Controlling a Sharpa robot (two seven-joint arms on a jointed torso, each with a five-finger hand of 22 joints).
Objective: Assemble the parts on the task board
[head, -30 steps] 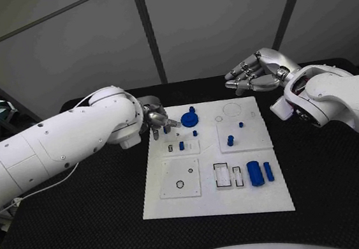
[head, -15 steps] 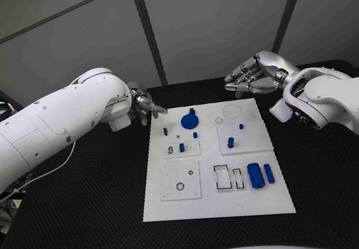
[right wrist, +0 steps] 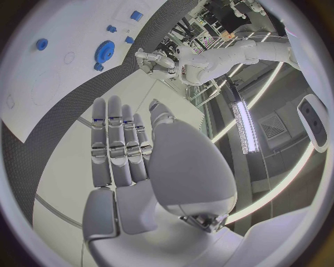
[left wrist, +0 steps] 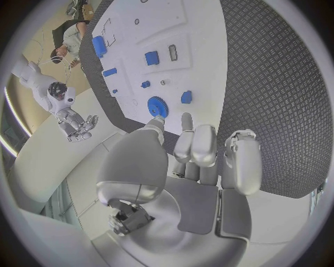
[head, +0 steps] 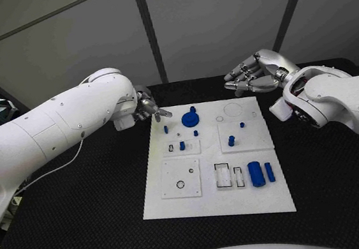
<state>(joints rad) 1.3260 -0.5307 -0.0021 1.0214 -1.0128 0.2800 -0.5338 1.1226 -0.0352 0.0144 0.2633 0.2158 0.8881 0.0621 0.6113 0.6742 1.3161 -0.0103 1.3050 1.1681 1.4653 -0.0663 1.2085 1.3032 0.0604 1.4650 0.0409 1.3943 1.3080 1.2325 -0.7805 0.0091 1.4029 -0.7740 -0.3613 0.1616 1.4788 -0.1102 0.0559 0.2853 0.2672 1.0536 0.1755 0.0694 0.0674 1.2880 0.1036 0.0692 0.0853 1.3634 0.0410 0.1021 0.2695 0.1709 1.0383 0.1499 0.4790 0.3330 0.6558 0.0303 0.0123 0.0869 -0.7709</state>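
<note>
Task board (head: 213, 204) lies mid-table, white plate with blue parts. Blue gear (head: 190, 119) sits near the board's far edge, a small blue peg (head: 166, 128) just beside it toward the board's left edge; two blue cylinders (head: 260, 172) lie near the board's right near corner. Left hand (head: 147, 109) hovers just off the board's far-left corner, fingers nearly closed, holding nothing, fingertips pointing toward the gear, not touching it. Versus 0.5 s ago the left hand sits slightly closer to that corner; parts unchanged. Right hand (head: 253, 74) is beyond the board's far-right corner, fingers loosely curled, empty, unmoved.
</note>
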